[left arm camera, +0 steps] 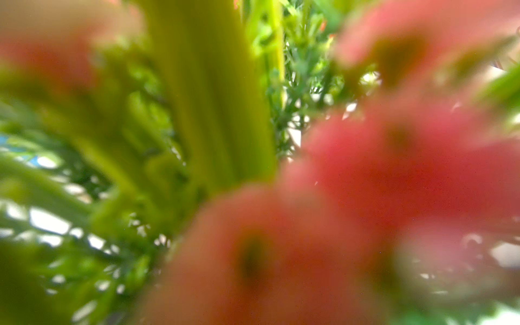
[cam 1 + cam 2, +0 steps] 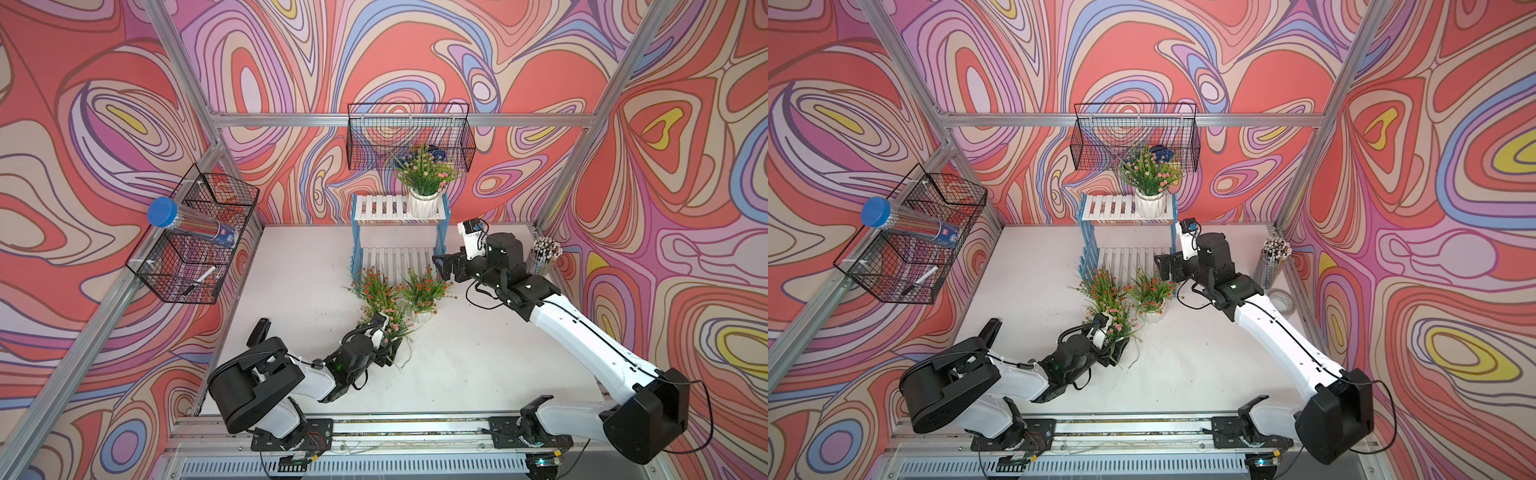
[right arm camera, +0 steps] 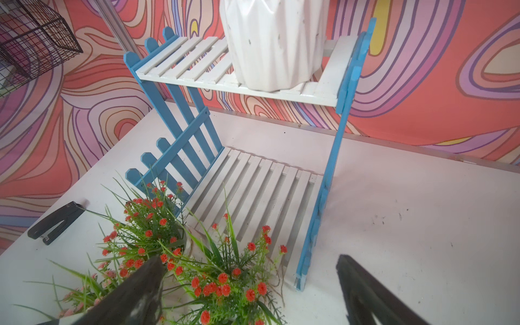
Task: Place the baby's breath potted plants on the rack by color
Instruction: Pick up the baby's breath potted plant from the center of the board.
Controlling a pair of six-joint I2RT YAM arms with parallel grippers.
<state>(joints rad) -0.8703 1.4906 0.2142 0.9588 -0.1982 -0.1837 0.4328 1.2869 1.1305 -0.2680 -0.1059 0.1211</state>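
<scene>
The rack (image 2: 378, 208) stands at the back of the table. A pink-blossomed potted plant (image 2: 424, 183) sits on the right end of its top shelf; the right wrist view shows that plant's white pot (image 3: 273, 42). Two red-orange plants (image 2: 374, 286) (image 2: 424, 293) stand on the table in front of the lower shelf (image 3: 267, 191). A second pink plant (image 2: 397, 324) rises over my left gripper (image 2: 394, 351); its foliage hides the fingers and the pot, and blurred leaves and blossoms fill the left wrist view. My right gripper (image 3: 250, 295) is open beside the rack's right frame, just above a red-orange plant (image 3: 222, 281).
A black wire basket (image 2: 409, 137) hangs behind the rack. Another basket (image 2: 195, 245) on the left wall holds a clear tube with a blue cap (image 2: 187, 224). A black stapler (image 2: 259, 330) lies at the left, with a pencil cup (image 2: 544, 255) and tape roll (image 2: 1281, 301) at the right.
</scene>
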